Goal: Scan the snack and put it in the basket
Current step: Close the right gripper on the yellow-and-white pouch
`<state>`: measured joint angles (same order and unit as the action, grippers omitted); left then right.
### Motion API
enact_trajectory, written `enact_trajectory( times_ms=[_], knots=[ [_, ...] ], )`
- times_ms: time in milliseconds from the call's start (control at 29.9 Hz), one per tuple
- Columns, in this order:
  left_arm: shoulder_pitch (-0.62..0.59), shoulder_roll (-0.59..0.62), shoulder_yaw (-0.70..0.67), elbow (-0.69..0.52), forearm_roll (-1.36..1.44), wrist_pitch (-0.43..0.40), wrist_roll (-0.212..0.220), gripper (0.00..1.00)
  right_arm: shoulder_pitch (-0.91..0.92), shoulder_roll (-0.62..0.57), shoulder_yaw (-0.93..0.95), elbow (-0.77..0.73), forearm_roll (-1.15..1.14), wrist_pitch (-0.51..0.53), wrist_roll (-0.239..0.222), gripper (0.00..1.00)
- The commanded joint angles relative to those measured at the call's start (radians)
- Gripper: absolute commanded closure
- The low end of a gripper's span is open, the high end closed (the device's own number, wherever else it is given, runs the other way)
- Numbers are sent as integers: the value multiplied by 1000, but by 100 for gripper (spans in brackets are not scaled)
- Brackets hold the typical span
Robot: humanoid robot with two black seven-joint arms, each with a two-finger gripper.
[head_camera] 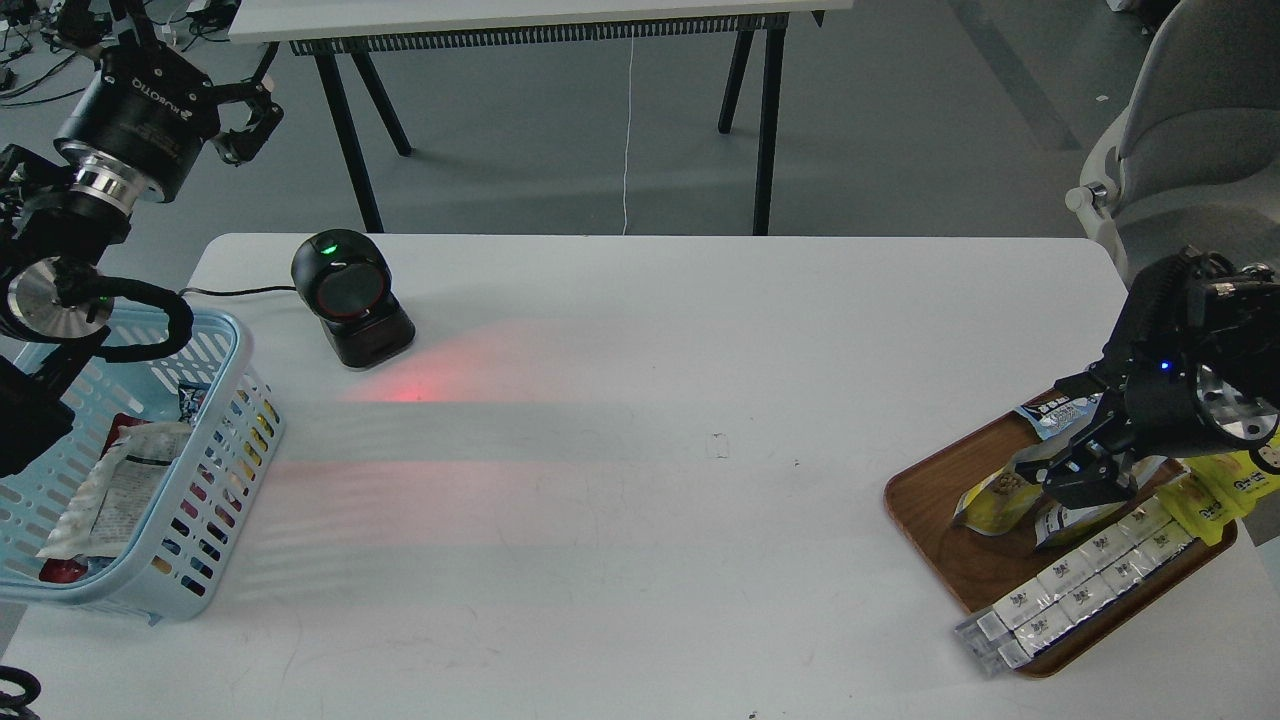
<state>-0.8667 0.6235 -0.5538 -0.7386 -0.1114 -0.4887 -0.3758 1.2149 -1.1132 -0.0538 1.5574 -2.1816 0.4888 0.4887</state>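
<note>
White tabletop (640, 520) filled the near view, bare across its middle, with a red glow cast on it by the scanner. Light blue basket (215, 470) sat at the left edge, already holding a few packets. Brown wooden tray (930, 520) lay at the right edge, crowded with pouches and a white strip pack (1080, 585) hanging off its front. Black scanner (350, 295) stood near the basket, green lamp lit. Right tool (1085, 462) was down on the tray, its jaws open around the snack (990, 495), a yellow pouch tilted up at the tray's left side; grip not yet made. Left tool (250, 115) hung open above and behind the basket, holding nothing. Judged step: the pick. Next move calls for closing on the pouch, lifting it clear and carrying it left across the tabletop to face the scanner.
</note>
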Motion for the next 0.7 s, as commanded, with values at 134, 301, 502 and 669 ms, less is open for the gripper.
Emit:
enact_trajectory(
  times_ms=[134,301,502,669],
  knots=[
    [0,-1,0,7,-1,0,0,0,-2,1,-1,0,0,0,0,10],
    [0,1,0,7,-1,0,0,0,-15,1,-1,0,0,0,0,16],
    [0,2,0,8,-1,0,0,0,-21,1,-1,0,0,0,0,22],
    [2,1,0,8,-1,0,0,0,-26,1,-1,-2,0,0,0,29]
  ],
)
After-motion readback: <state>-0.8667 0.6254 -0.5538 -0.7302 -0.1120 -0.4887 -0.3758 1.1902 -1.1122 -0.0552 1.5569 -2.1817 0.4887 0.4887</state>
